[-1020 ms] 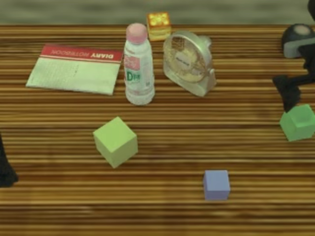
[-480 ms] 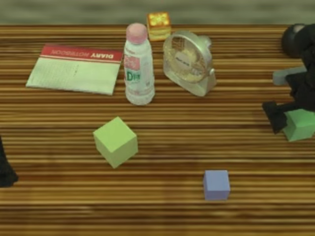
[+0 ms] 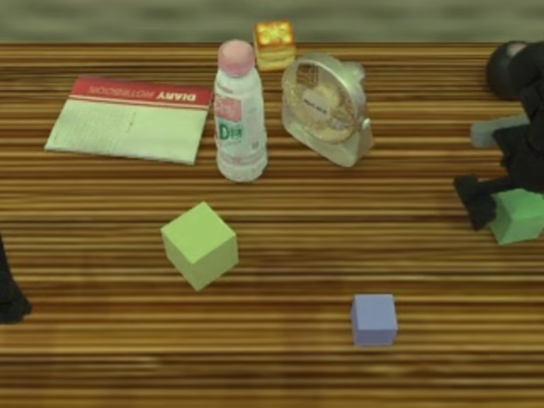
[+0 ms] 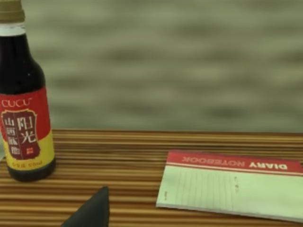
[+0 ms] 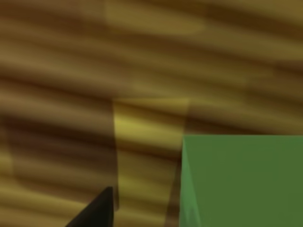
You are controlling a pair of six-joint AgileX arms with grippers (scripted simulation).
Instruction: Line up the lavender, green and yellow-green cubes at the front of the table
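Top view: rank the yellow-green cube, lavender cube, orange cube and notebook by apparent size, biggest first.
1. notebook
2. yellow-green cube
3. lavender cube and orange cube: these look about alike. The orange one sits at the far edge, so its apparent size is unsure; no ranking between them.

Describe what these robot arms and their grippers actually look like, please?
Both are matte black. The right arm has a rounded black link with a grey band and a grey block; its right gripper ends in blocky black fingers. Only a black sliver of the left gripper shows. No cables or markings are visible.
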